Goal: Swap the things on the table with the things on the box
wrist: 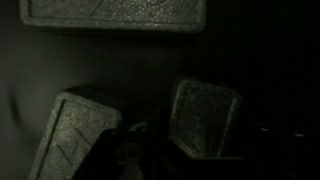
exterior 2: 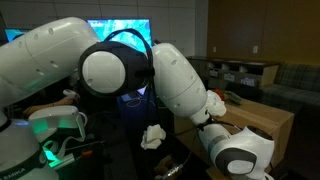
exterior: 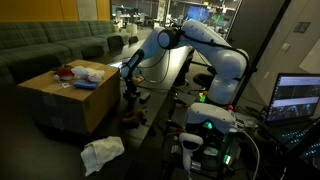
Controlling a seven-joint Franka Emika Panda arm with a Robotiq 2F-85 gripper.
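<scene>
Fingers (wrist: 205, 115) are shown partly open in the dim wrist view, lowered to the black worktop (exterior: 160, 75) just beside the cardboard box (exterior: 65, 100). Whether anything is held cannot be told. A white cloth (exterior: 101, 154) lies nearby. In this darkness, a small item could be pinched off-centre and dropped.

Green sofa (exterior: 50, 45), lit laptop (exterior: 297, 98)

box (exterior: 62, 108): white cloth (exterior: 90, 72) on top | arm (exterior: 210, 40): bent down beside box
</scene>
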